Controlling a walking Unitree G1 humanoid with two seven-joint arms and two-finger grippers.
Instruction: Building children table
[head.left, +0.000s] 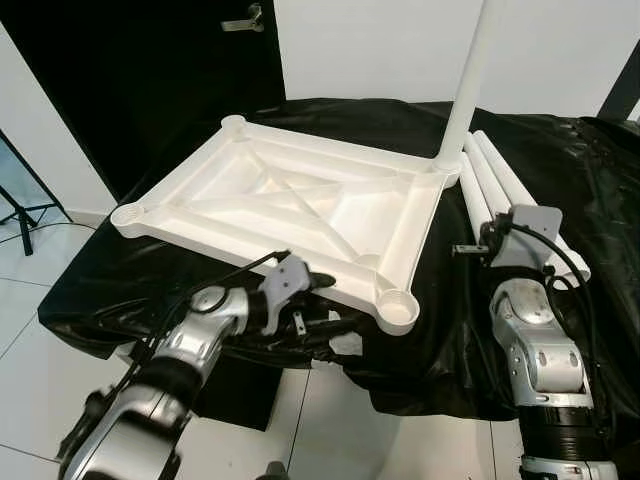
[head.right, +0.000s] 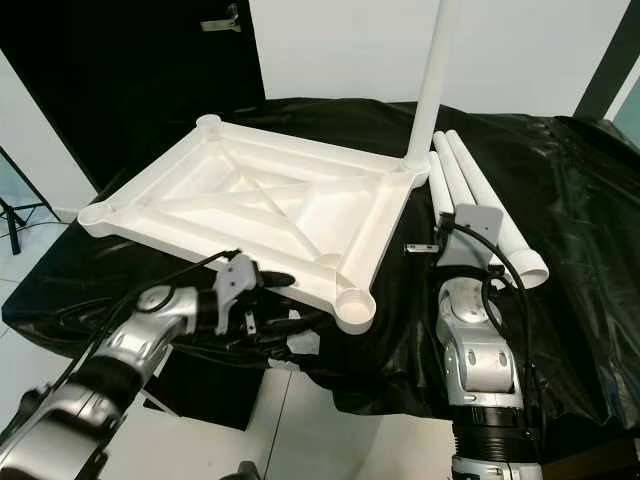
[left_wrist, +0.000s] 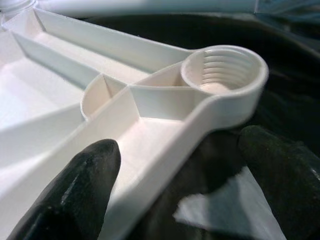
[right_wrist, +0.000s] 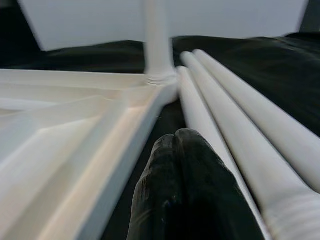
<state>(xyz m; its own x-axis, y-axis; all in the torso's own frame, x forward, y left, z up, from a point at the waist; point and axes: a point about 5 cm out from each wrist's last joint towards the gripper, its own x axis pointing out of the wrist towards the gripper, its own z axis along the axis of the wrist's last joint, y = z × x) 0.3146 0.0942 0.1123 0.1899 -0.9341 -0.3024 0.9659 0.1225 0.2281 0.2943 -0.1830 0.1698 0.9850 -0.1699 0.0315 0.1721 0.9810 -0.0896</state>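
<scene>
A white plastic children's table top (head.left: 290, 215) lies upside down on a tabletop draped in black cloth (head.left: 560, 180), its ribbed underside facing up, with diagonal braces crossing the middle and a round threaded socket at each corner. One white table leg (head.left: 472, 75) already stands upright in the corner socket at about 1 o'clock of the panel. The near corner socket (head.left: 399, 306) at about 5 o'clock is open and its inner threads show plainly in the left wrist view (left_wrist: 223, 70). Three loose white legs (head.left: 505, 190) lie side by side on the cloth just beside the panel's right edge, at about 3 o'clock from it, their threaded ends pointing toward the robot. The left tool (left_wrist: 175, 185) sits at the panel's near edge, at about 6 o'clock; its two black fingers (left_wrist: 75, 195) are spread apart, straddling the rim of the panel close to the open socket without clamping it. The right tool (right_wrist: 182, 195) reaches in low between the panel's right edge and the nearest loose leg, its two fingers pressed together and holding nothing. At the far edge of the scene, around 11 o'clock, stands a black door with a metal handle (head.left: 244, 18), and white floor tiles (head.left: 30, 290) show at 9 o'clock
</scene>
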